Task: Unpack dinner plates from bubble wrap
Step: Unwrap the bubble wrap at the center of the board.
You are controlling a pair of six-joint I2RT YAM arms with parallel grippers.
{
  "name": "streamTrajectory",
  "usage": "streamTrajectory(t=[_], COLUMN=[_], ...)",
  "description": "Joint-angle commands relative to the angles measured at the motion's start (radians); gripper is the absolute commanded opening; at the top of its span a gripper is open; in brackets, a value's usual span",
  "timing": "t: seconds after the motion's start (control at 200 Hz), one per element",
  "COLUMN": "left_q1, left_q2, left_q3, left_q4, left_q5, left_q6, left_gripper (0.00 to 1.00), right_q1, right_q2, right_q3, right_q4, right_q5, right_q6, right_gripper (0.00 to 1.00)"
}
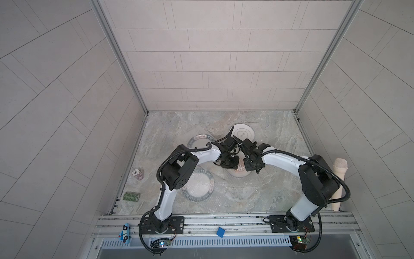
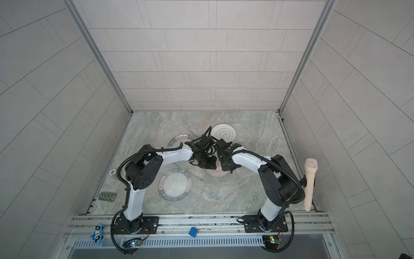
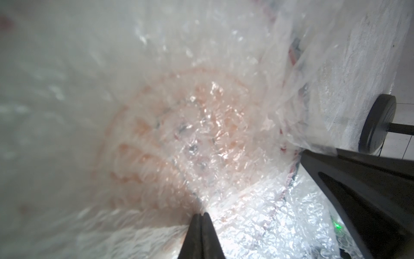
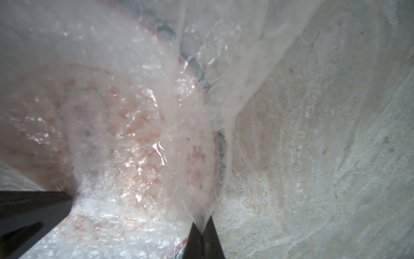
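Note:
The dinner plate with the orange sunburst centre [image 3: 156, 145] lies under bubble wrap [image 3: 257, 215] in the middle of the table [image 1: 268, 190], mostly hidden by both wrists in both top views. My left gripper [image 3: 202, 215] is shut on a pinch of that wrap over the plate. Beside it, my right gripper [image 4: 202, 225] is shut on another fold of the bubble wrap [image 4: 197, 190], which rises tent-like near the plate's rim [image 4: 218, 157]. A white plate with faint grey rings [image 1: 243, 134] lies behind. Two plates with dark lettered rims lie at left, one far [image 1: 199, 139] and one near [image 1: 199, 187].
A pinkish cup [image 1: 137, 174] and a green patterned roll [image 1: 131, 196] sit by the left wall. A cream microphone-shaped object [image 1: 338, 181] leans at the right wall. Loose clear wrap [image 1: 215, 207] lies at the front edge. A blue square [image 1: 220, 232] and toy car [image 1: 125, 232] rest on the rail.

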Motion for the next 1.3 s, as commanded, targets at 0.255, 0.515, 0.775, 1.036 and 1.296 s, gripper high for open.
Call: streamTrajectory(t=[0.255, 0.515, 0.775, 1.036, 1.296], left_q1=[-0.004, -0.004, -0.004, -0.003, -0.004], left_q2=[0.057, 0.067, 0.071, 0.067, 0.062], left_q3=[-0.032, -0.018, -0.015, -0.023, -0.028], left_q4=[-0.140, -0.178, -0.165, -0.156, -0.146], left_q5=[-0.113, -0.140, -0.112, -0.106, -0.103], left_q6=[-0.007, -0.017, -0.011, -0.009, -0.009], left_gripper=[0.06, 0.01, 0.01, 0.01, 0.01], right_q1=[-0.138, -0.219, -0.044, -0.002, 0.002], right_q2=[-0.093, -0.134, -0.101, -0.002, 0.073], right_q3=[-0.084, -0.151, -0.039, 0.032, 0.065], right_q4=[0.114, 0.170, 0.066, 0.056, 0.061], right_q5=[-0.231, -0.303, -0.052, -0.002, 0.025], right_q6=[0.024, 0.033, -0.058, -0.078, -0.093], right_gripper=[0.00, 0.00, 0.20, 0.38, 0.33])
